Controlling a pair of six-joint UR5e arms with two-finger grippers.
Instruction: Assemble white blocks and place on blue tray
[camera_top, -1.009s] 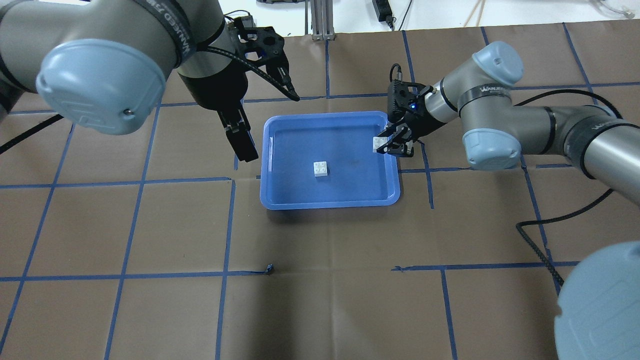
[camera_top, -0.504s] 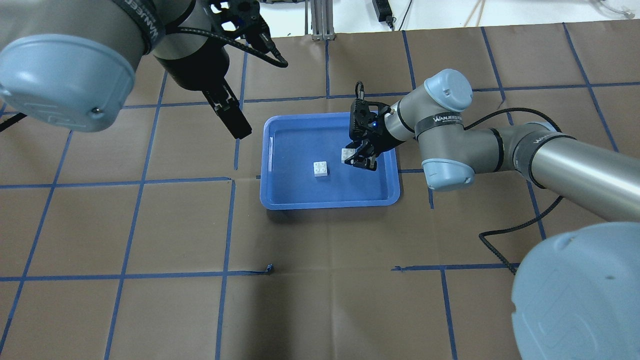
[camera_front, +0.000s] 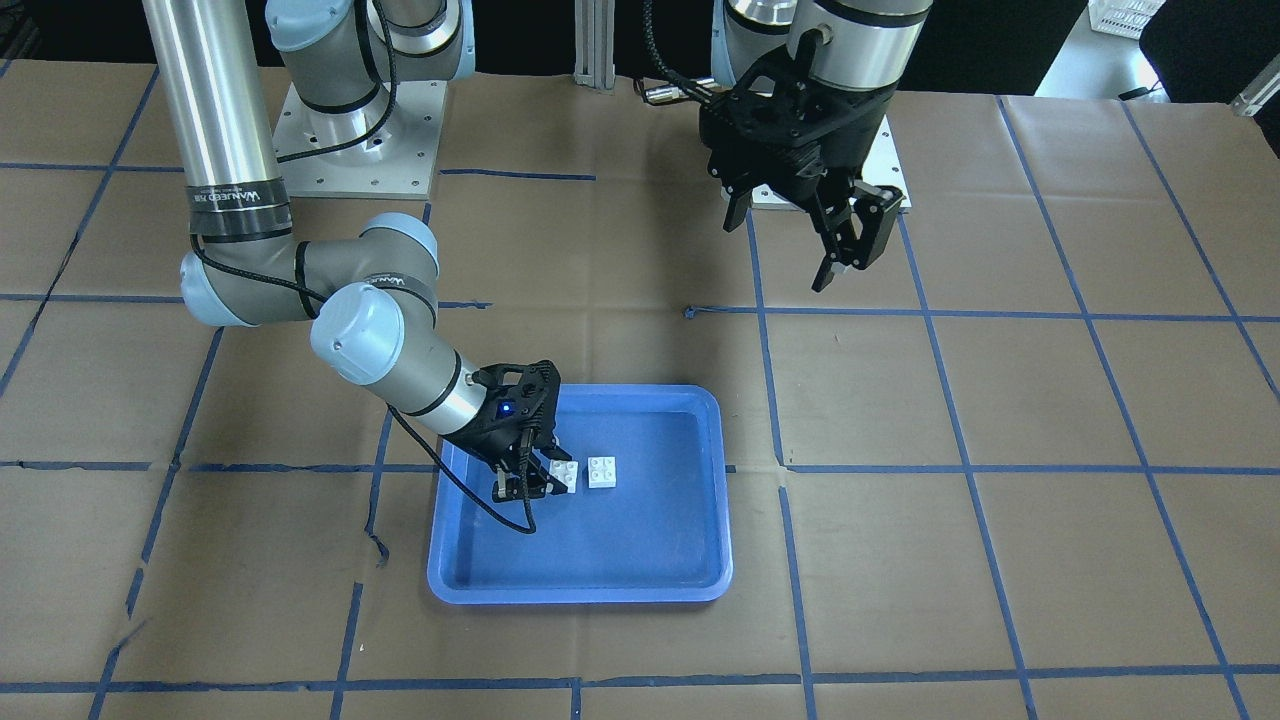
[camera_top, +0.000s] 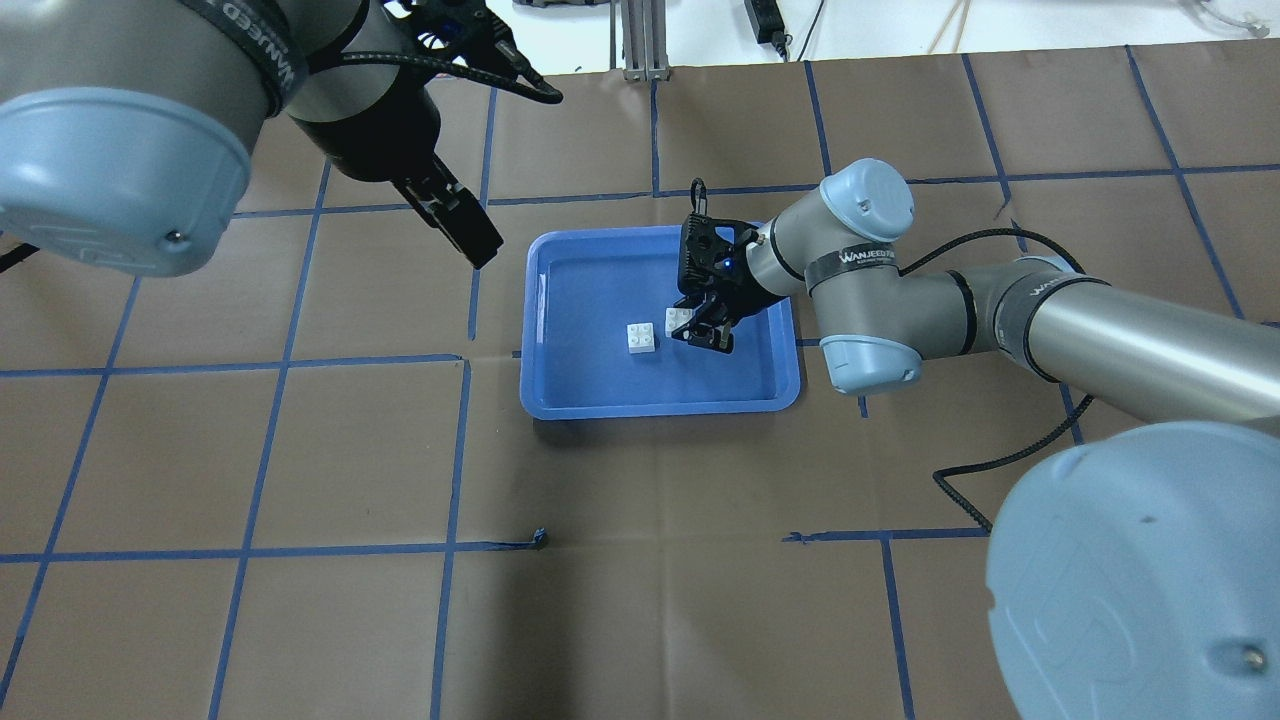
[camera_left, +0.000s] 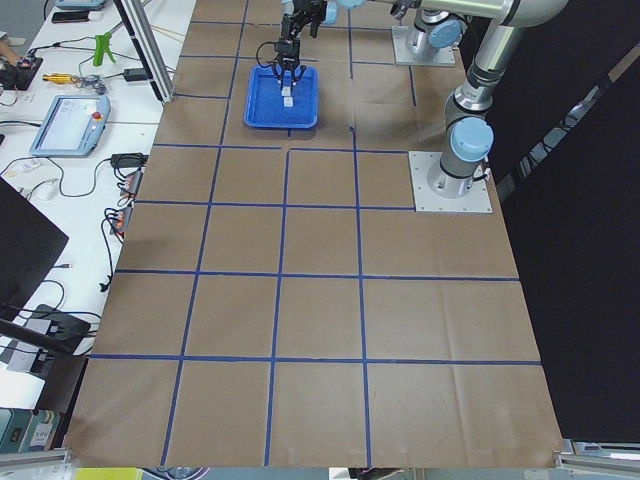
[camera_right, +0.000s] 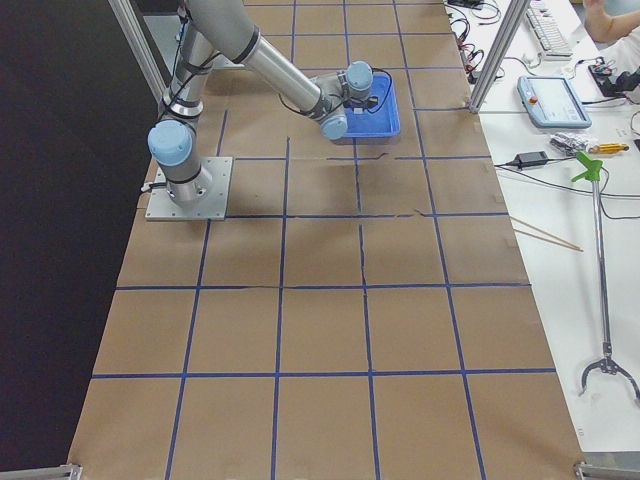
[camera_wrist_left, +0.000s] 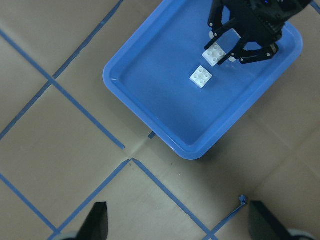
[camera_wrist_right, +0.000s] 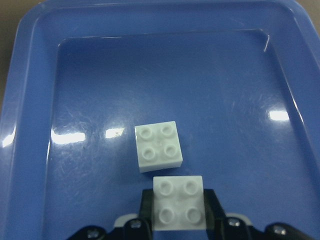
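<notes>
R gripper (camera_top: 700, 333) shifted further over blue tray (camera_top: 600, 405), clamping white block (camera_top: 679, 320) beside 2nd block (camera_top: 642, 337), L gripper (camera_front: 790, 240) spread

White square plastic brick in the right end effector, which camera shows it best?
Right wrist-mounted view: the held white square plastic brick is close up, four studs clear. Overhead, front-facing, left wrist views show it small; side views, barely.
</notes>
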